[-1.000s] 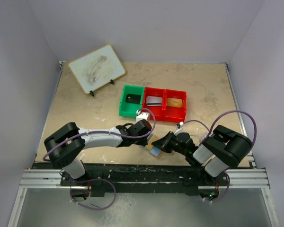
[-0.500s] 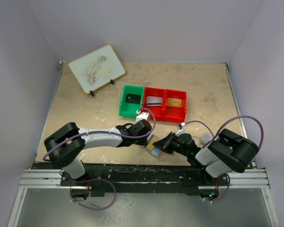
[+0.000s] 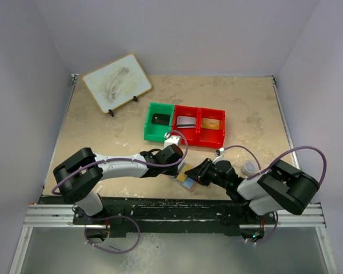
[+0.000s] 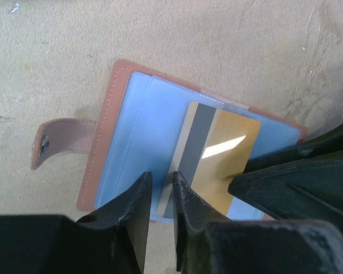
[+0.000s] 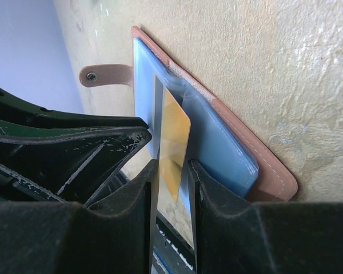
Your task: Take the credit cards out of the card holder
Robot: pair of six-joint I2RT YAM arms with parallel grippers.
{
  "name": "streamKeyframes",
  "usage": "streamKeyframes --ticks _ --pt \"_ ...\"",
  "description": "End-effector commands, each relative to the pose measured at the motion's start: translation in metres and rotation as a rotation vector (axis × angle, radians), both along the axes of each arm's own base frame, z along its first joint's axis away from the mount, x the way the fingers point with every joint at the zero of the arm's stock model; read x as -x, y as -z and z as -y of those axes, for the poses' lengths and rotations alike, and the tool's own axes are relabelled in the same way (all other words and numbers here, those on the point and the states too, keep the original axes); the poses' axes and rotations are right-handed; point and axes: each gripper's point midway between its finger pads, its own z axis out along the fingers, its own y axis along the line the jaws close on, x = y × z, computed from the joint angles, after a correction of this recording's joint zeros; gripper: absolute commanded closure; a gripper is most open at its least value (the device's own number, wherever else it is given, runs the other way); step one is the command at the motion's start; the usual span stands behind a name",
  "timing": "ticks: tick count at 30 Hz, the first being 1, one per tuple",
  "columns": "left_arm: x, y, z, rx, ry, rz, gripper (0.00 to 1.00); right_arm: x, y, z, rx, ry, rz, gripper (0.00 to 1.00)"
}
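soft, even light from above fills the overhead view; only faint shadows lie under the arms (image 3: 120,165) on the desk (image 3: 246,108). in the left wrist view a white glare streak crosses the gold card (image 4: 208,165). both wrist views show their dark fingers (image 4: 131,222) blurred up close, while the desk grain is sharp.

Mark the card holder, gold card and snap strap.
card holder (image 4: 134,131), left wrist view, blue inner panel
gold card (image 4: 220,165), left wrist view, gold face
snap strap (image 4: 66,137), left wrist view, middle of tab
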Motion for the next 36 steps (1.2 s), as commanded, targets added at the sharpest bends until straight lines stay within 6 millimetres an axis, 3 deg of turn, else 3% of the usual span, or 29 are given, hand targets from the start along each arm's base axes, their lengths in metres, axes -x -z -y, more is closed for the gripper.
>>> streamKeyframes --ticks 1,13,29,36 --pt "-0.002 -0.001 0.004 0.019 -0.009 0.004 0.82 -0.007 -0.001 -0.005 0.004 0.010 0.007 0.69" --pt "-0.002 -0.003 0.005 0.026 -0.009 0.004 0.82 -0.018 -0.003 -0.008 -0.001 0.032 0.043 0.70" --pt "-0.002 -0.002 0.006 0.030 -0.007 0.000 0.83 -0.022 0.000 -0.010 -0.002 0.036 0.050 0.84" --pt "-0.001 0.000 0.009 0.037 -0.004 -0.008 0.83 -0.019 0.005 -0.009 -0.003 0.041 0.021 0.70"
